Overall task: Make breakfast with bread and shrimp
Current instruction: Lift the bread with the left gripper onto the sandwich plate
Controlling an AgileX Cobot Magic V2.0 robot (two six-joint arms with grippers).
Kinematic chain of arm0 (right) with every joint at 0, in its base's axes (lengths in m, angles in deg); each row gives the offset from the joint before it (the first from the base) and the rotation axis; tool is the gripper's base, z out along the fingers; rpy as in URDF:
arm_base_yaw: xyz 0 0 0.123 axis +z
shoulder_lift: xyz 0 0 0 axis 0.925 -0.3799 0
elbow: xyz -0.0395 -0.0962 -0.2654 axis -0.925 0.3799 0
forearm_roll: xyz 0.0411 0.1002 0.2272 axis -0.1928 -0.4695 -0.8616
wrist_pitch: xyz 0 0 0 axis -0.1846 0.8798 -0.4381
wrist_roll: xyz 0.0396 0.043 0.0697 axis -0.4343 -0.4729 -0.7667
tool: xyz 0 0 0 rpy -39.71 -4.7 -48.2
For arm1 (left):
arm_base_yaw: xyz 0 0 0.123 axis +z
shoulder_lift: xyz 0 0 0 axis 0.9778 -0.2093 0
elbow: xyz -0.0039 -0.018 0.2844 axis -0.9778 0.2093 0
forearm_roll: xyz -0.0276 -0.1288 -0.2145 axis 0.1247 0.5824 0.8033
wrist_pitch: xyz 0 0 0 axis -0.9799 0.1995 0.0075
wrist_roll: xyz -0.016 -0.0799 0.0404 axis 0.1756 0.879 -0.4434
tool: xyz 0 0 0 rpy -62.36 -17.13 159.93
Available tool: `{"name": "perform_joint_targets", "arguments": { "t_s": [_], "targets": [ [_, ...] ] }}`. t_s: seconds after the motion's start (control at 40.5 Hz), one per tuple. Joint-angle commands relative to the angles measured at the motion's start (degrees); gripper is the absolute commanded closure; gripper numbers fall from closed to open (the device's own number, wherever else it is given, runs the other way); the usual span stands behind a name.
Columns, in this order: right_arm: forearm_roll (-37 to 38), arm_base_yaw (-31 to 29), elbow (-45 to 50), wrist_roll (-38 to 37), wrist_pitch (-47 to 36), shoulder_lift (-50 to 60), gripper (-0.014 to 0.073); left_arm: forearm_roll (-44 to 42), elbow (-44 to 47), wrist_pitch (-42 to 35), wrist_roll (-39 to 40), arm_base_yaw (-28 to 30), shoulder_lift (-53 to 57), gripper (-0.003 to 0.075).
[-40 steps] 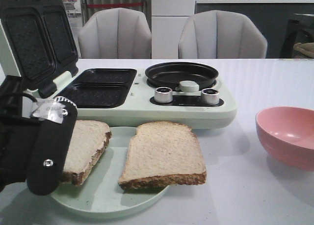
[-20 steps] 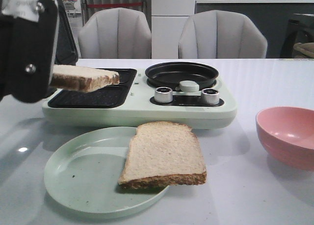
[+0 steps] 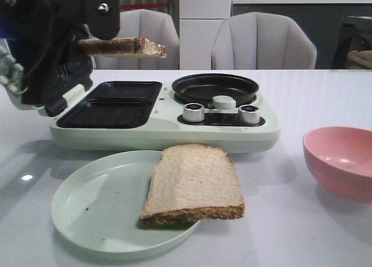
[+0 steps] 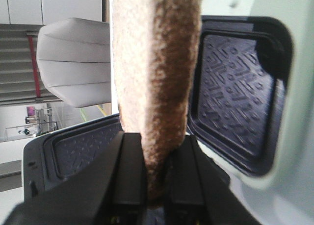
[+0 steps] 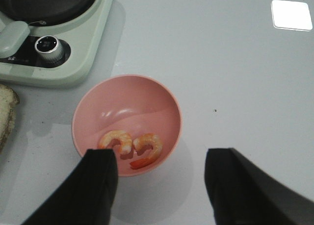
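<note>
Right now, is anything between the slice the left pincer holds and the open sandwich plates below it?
Nothing visible. The left pincer holds the bread slice above the sandwich maker, whose two dark grill plates lie open and bare, lid tilted back.

Big, blocky and black on the left arm (image 3: pixel 58 40), with one shiny round screw near the top, thin dark cables looping down its left side and a bit of blue behind; two flat black fingers (image 5: pixel 100 186) on the right gripper (image 5: pixel 162 186).
</note>
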Motion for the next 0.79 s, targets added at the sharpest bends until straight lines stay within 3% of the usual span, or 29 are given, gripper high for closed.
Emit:
{"name": "perform_joint_targets", "arguments": {
  "t_s": [0.0,0.42,0.765],
  "targets": [
    [-0.2,-0.3,-1.7,0.4,-4.3,0.1,0.0088,-2.1,-6.4,-0.1,0.7,2.8,-2.5,0.0621],
    [-0.2,-0.3,-1.7,0.4,-4.3,0.1,0.0088,-2.1,-24.7,-0.6,0.7,10.0,-20.9,0.0621],
    [-0.2,-0.3,-1.7,0.4,-4.3,0.1,0.0088,-2.1,-35.0,-1.3,0.7,13.9,-29.6,0.0607]
  ]
}}
